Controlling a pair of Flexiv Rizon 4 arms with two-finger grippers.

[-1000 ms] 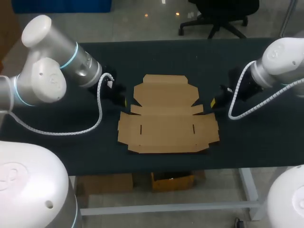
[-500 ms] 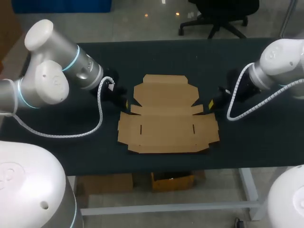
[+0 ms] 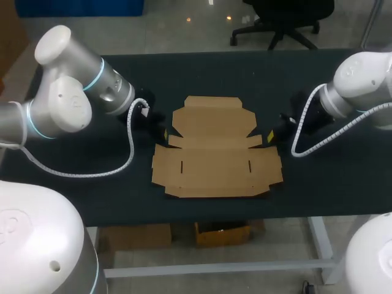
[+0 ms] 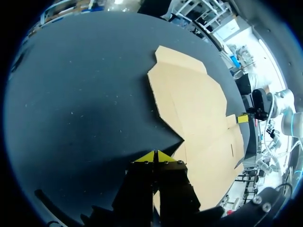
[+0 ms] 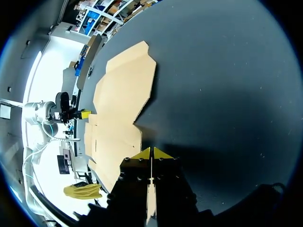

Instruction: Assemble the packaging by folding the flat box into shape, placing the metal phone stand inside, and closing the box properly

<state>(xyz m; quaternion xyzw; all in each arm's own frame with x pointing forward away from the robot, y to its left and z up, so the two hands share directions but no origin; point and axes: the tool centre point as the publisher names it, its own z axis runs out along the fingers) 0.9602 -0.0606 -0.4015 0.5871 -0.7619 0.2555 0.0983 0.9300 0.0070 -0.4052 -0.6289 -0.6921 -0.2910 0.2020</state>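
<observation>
The flat brown cardboard box blank (image 3: 215,147) lies unfolded in the middle of the dark table, also seen in the left wrist view (image 4: 196,109) and the right wrist view (image 5: 122,101). My left gripper (image 3: 164,133) sits low at the blank's left edge, by the notch between its panels; its yellow tips (image 4: 155,156) are pressed together, shut on nothing. My right gripper (image 3: 270,135) sits at the matching notch on the right edge, its tips (image 5: 151,153) also shut and empty. No metal phone stand shows in any view.
The dark table (image 3: 257,67) has bare surface behind the blank and to both sides. Its front edge (image 3: 245,215) runs close below the blank. My other arm's yellow tip shows across the blank in each wrist view.
Both grippers have edged inward toward the blank's side notches, the left one rightward and the right one leftward. The blank has not moved.
</observation>
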